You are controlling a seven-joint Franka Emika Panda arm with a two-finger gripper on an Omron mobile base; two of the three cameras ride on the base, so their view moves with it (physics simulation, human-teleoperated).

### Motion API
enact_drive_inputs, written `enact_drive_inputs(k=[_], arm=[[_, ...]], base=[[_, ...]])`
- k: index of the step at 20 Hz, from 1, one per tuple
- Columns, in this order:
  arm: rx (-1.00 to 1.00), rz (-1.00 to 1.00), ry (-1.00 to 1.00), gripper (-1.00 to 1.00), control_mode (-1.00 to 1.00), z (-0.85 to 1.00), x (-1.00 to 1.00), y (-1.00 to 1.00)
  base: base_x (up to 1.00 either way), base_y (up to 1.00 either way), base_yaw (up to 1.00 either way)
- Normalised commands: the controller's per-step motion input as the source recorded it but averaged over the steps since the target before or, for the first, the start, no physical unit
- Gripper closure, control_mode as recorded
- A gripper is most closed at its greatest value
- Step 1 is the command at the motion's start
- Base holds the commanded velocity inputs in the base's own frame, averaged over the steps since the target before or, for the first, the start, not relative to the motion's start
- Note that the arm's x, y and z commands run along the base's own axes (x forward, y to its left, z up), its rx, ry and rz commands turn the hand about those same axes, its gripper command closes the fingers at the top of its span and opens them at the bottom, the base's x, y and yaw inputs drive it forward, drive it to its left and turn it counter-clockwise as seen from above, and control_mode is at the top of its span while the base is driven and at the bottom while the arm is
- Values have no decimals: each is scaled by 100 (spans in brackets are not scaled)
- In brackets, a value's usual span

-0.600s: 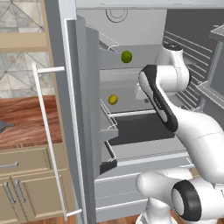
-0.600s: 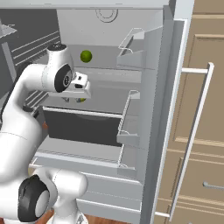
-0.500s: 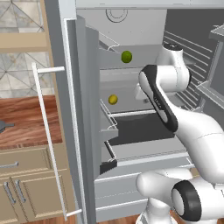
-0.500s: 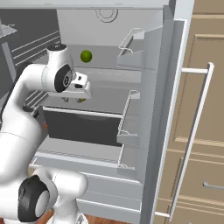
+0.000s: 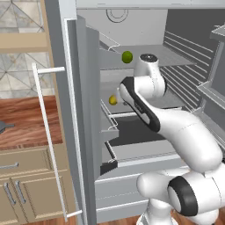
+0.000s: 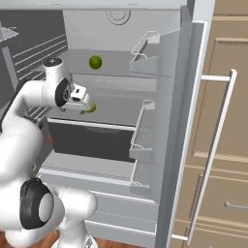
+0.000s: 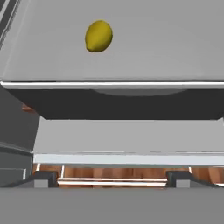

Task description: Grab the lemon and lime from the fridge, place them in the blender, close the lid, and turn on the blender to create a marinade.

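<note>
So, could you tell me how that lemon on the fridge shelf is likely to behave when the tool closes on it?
The lemon looks rounded and lies loose on a flat, smooth shelf, so a nudge would probably roll it. Its skin looks smooth, so it may slip from the open tool unless gripped across the middle. It seems small, likely light.

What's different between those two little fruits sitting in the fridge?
The lime is bright green; the lemon is yellow. The lime lies on the higher shelf, the lemon on the shelf below it. The open hand faces the lemon, not the lime. Both are small, roundish, and untouched.
</note>
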Motion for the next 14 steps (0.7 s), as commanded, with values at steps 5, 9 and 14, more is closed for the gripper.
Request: enact_drive_inputs(k=[5, 9, 14], arm=[[9, -6, -5, -100, -100, -86, 94, 8], [1, -1, -3, -100, -100, -24, 25, 1], [0, -2, -1, -100, -100, -11, 57, -1]], base=[[0, 0, 0], [0, 0, 0], [0, 0, 0]])
